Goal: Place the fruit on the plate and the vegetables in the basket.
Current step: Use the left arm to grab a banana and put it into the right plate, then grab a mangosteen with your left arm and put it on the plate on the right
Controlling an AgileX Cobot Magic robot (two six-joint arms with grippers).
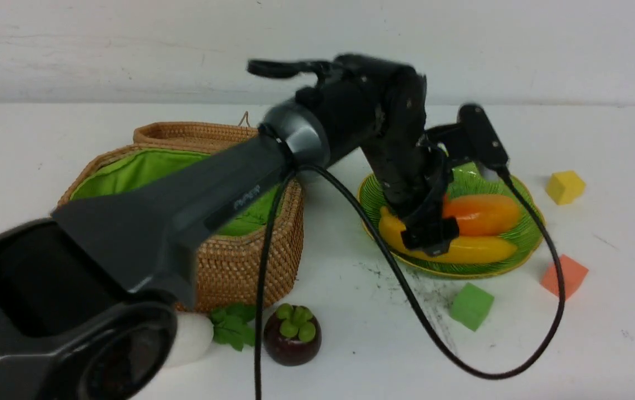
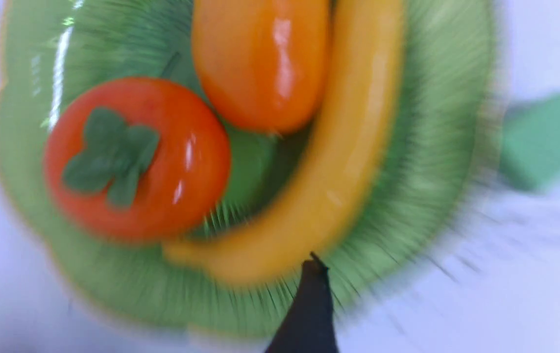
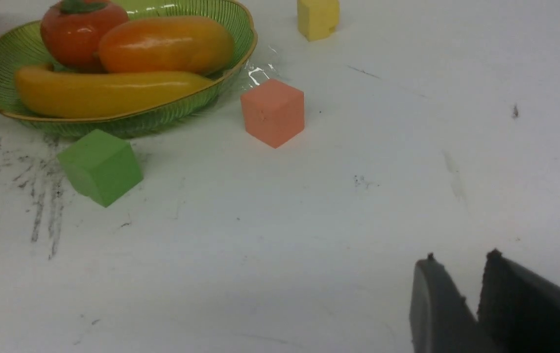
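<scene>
Mangosteen [image 1: 292, 333], 1 of 4 fruit, sat nearest on table [image 1: 600, 344], 1 radish [image 1: 192, 336] beside it, both just in front of 1 basket [image 1: 239, 266]. Next, 1 green cube [image 1: 471, 305] & 1 orange cube [image 1: 564, 275], then 1 plate [image 1: 525, 233] w/ other 3 fruit: banana [image 1: 473, 250], mango [image 1: 481, 214], persimmon [image 2: 137, 157]. L gripper [image 2: 451, 264] hung over plate, jaws wide, empty. R gripper [image 3: 461, 260] barely parted, empty. Farthest: 1 yellow cube [image 1: 564, 186].
</scene>
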